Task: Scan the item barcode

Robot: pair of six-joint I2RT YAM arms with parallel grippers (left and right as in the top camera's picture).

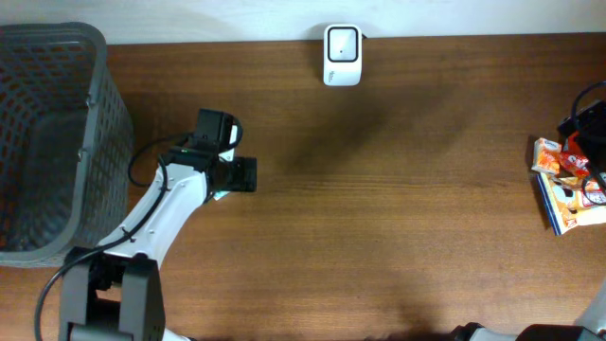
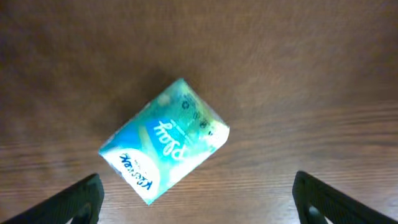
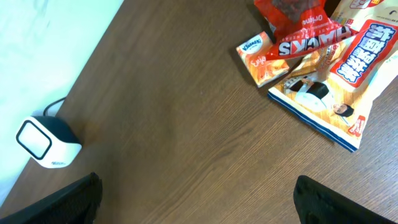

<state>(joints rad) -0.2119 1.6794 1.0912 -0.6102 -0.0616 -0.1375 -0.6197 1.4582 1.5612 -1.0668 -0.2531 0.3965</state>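
Two sets of jaws here, and both are gaping wide with nothing in them. The left jaws hang right over the tissue pack (image 2: 165,140), a teal soft pack lying flat and skewed on the bench (image 2: 298,74), so I reckon the step in hand is the pick-up. To do it well I'd twist the wrist so the jaws close across the pack's narrow width, not its corners. Then drop straight down and squeeze gently, since a soft pack like that probably squashes and could slip out. I can't see a barcode on the face that's up, so it's likely underneath or on a side. Worth keeping that part uncovered so it can face the scanner (image 1: 342,55) at the bench's far edge. The right jaws are over by the snack packets (image 3: 323,56), touching none. Containers: just the grey mesh basket (image 1: 98,95) on the left, and I see nothing in the part that shows.
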